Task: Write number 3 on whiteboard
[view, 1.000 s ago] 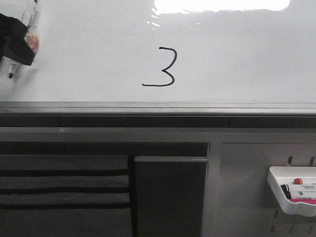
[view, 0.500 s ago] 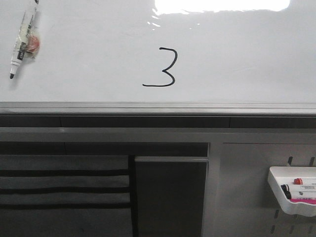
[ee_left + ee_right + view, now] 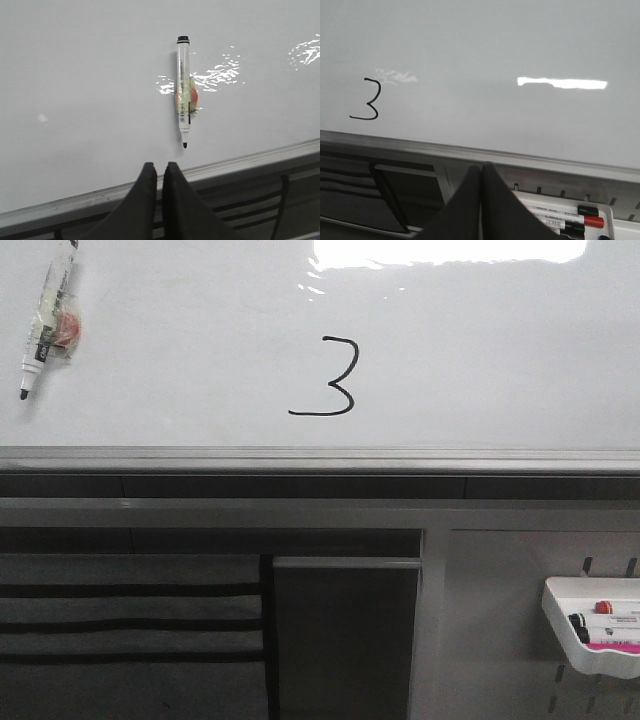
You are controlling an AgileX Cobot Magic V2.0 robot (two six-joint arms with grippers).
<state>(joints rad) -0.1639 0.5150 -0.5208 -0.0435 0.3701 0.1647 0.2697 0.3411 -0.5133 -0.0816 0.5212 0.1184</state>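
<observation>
Glossy whiteboard (image 3: 500, 360), thin black number 3 (image 3: 330, 378)

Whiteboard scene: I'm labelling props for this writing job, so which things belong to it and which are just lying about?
Part of the job:
whiteboard
number 3
marker on the board

Lying about:
white tray
spare markers
perforated panel

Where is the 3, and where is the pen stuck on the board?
number 3 (image 3: 328, 380), front view, middle of the digit.
pen (image 3: 184, 97), left wrist view, middle of its barrel.
whiteboard (image 3: 500, 360), front view, bare white surface.
</observation>
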